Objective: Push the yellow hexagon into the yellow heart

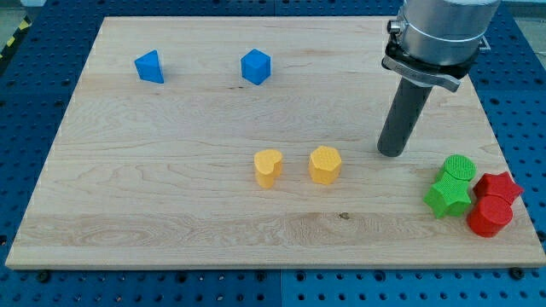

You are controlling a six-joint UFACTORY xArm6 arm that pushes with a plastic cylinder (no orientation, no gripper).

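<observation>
The yellow hexagon (325,165) stands on the wooden board near the middle, a little toward the view's bottom. The yellow heart (268,168) stands just to its left, with a small gap between them. My tip (392,152) rests on the board to the right of the hexagon, roughly one block-width from it and slightly higher in the view. The rod runs up to the arm's grey body at the view's top right.
A blue block (149,66) and a blue hexagon-like block (255,66) stand at the upper left. A green cylinder (459,169), a green star (449,196), a red star (498,185) and a red cylinder (490,216) cluster at the lower right near the board's edge (512,170).
</observation>
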